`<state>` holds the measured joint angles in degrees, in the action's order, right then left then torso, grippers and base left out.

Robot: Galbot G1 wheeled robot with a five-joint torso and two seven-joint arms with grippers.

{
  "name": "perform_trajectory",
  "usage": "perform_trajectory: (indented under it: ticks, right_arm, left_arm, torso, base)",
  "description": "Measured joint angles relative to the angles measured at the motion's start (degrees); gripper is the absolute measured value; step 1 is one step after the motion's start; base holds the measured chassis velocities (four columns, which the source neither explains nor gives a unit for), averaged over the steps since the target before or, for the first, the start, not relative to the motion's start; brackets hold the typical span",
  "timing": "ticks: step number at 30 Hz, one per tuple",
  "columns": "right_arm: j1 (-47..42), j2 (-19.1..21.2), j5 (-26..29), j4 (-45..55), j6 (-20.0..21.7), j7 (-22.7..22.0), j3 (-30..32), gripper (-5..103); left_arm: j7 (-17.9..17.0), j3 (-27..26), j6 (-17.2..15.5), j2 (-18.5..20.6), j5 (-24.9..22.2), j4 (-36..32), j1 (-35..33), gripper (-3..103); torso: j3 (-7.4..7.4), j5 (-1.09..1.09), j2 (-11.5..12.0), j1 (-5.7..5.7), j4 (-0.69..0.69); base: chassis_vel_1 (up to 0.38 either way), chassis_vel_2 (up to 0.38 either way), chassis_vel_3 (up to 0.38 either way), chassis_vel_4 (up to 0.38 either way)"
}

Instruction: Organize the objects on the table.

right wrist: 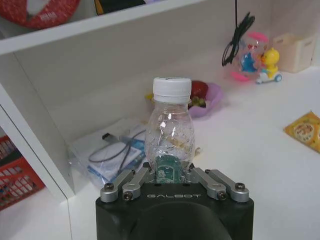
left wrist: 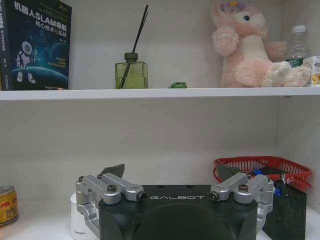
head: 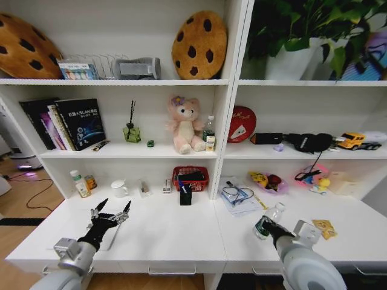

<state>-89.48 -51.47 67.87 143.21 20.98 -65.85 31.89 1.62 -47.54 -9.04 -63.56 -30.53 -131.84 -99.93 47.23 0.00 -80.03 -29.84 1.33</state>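
Note:
My right gripper (head: 270, 227) is shut on a clear plastic bottle (head: 268, 218) with a white cap and a green label, held slightly tilted over the right half of the white table (head: 181, 238). In the right wrist view the bottle (right wrist: 171, 132) stands out from between the closed fingers of the gripper (right wrist: 170, 172). My left gripper (head: 113, 209) hovers open over the table's left front part, with nothing between its fingers (left wrist: 116, 170). A tiny green-and-black gadget (head: 150, 144) lies on the middle shelf, next to the diffuser bottle (left wrist: 131, 74).
At the back of the table stand a red basket (head: 191, 177), a black pen holder (head: 185, 194), a white mug (head: 119, 188) and a small can (left wrist: 7, 205). Papers with a cable (head: 237, 197) and a yellow packet (head: 325, 228) lie on the right. A pink plush bear (head: 186, 124) sits on the shelf.

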Motion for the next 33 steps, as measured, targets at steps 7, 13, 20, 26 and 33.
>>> perform_trajectory:
  ticks: [7,13,20,26,33]
  right_arm:
    - [4.1,1.2,-5.2,0.1,-0.3,4.4,0.4,23]
    - [4.6,1.2,-5.1,0.1,-0.3,4.9,0.5,23]
    - [4.5,0.9,-5.1,-0.4,-0.3,5.2,0.5,23]
    - [4.4,0.7,-5.8,-0.4,-0.4,5.2,-0.3,23]
    - [1.8,1.0,8.5,0.0,-3.5,-3.4,-1.2,23]
  left_arm:
    - [0.0,0.0,0.0,0.0,0.0,0.0,0.0,100]
    - [0.0,0.0,0.0,0.0,0.0,0.0,0.0,100]
    - [0.0,0.0,0.0,0.0,0.0,0.0,0.0,100]
    - [0.0,0.0,0.0,0.0,0.0,0.0,0.0,100]
    - [0.0,0.0,0.0,0.0,0.0,0.0,0.0,100]
  torso:
    - [0.0,-0.01,0.0,0.0,-0.02]
    - [0.0,-0.02,0.0,0.0,-0.02]
    - [0.0,-0.01,0.0,0.01,-0.02]
    - [0.0,-0.03,0.0,0.0,0.0]
    - [0.01,0.03,0.0,-0.01,-0.01]
  base:
    - [0.0,0.0,0.0,0.0]
    - [-0.037,-0.042,0.057,0.052]
    - [-0.164,-0.157,0.152,0.149]
    - [-0.233,-0.224,0.211,0.228]
    - [-0.102,-0.123,0.126,0.084]
